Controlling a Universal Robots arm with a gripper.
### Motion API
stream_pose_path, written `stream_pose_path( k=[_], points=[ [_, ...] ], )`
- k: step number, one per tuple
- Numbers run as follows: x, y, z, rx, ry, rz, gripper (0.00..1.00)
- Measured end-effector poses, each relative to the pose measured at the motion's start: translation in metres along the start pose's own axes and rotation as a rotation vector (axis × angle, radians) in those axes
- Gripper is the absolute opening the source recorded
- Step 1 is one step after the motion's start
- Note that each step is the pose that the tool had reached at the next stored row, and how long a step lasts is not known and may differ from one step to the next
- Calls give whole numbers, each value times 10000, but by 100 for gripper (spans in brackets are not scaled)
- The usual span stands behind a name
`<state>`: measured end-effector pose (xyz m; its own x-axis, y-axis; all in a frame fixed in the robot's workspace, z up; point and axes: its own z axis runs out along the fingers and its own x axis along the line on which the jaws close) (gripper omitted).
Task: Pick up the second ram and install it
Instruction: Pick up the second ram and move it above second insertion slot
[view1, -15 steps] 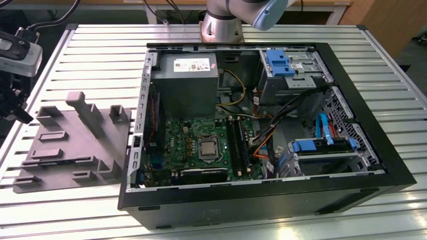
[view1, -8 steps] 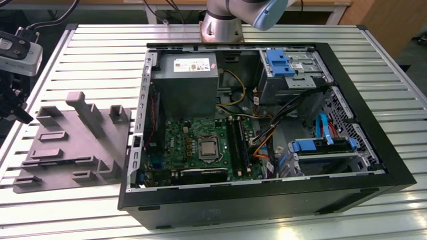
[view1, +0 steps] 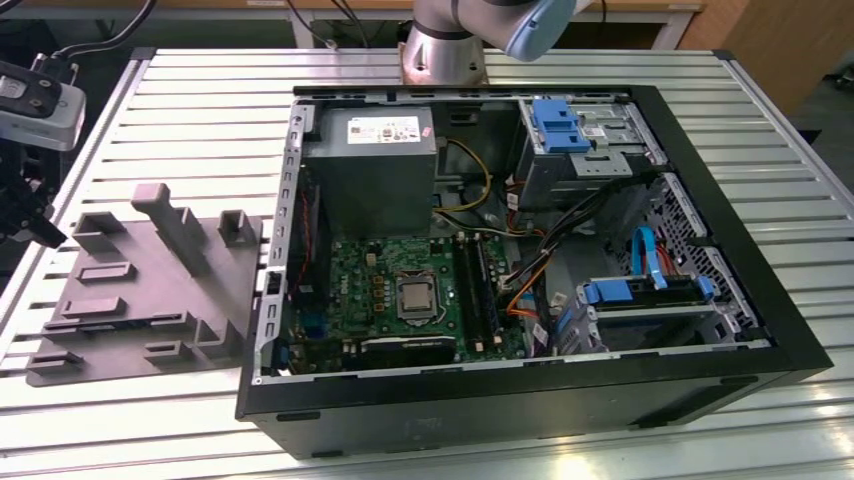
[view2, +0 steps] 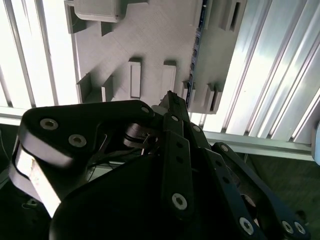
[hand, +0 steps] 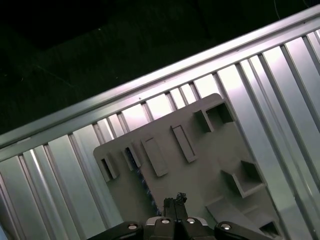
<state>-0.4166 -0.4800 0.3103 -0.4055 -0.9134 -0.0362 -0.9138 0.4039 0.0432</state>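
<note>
gripper (hand: 175, 198) over grey fixture (hand: 210, 150), claw pressed together, pinching nothing | 1 second ram (view2: 197, 46) on edge in grey fixture slot, untouched

The arm's silver base column (view1: 445, 52) stands at the far side in the exterior view, with a pale blue joint cap (view1: 534, 25) above it. In both wrist views the black gripper (view2: 170, 96) points down. Its linked fingers (view2: 176, 150) converge to a narrow tip, and the fingertips (hand: 175, 199) are drawn close together.
</note>
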Motion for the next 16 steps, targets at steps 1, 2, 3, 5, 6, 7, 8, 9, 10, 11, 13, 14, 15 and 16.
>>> stream_pose_path(
  k=[1, 2, 3, 5, 6, 7, 8, 9, 10, 11, 13, 14, 15, 16],
  points=[
    [0, 0, 1, -1, 1, -24, 11],
    [0, 0, 2, -1, 2, -48, 11],
    [0, 0, 3, -2, 2, -71, 11],
    [0, -1, 6, -4, 5, -127, 11],
    [0, 0, 9, -6, 6, -159, 11],
    [0, -1, 11, -7, 8, -195, 11],
    [0, -1, 14, -8, 10, -236, 11],
    [1, -1, 17, -10, 11, -281, 11],
    [1, -1, 20, -11, 13, -331, 11],
    [1, -2, 24, -13, 15, -386, 11],
    [1, -2, 31, -19, 22, -517, 11],
    [1, -2, 35, -21, 25, -585, 11],
    [1, -2, 39, -24, 28, -655, 11],
    [2, -2, 44, -27, 31, -730, 11]
  ],
)
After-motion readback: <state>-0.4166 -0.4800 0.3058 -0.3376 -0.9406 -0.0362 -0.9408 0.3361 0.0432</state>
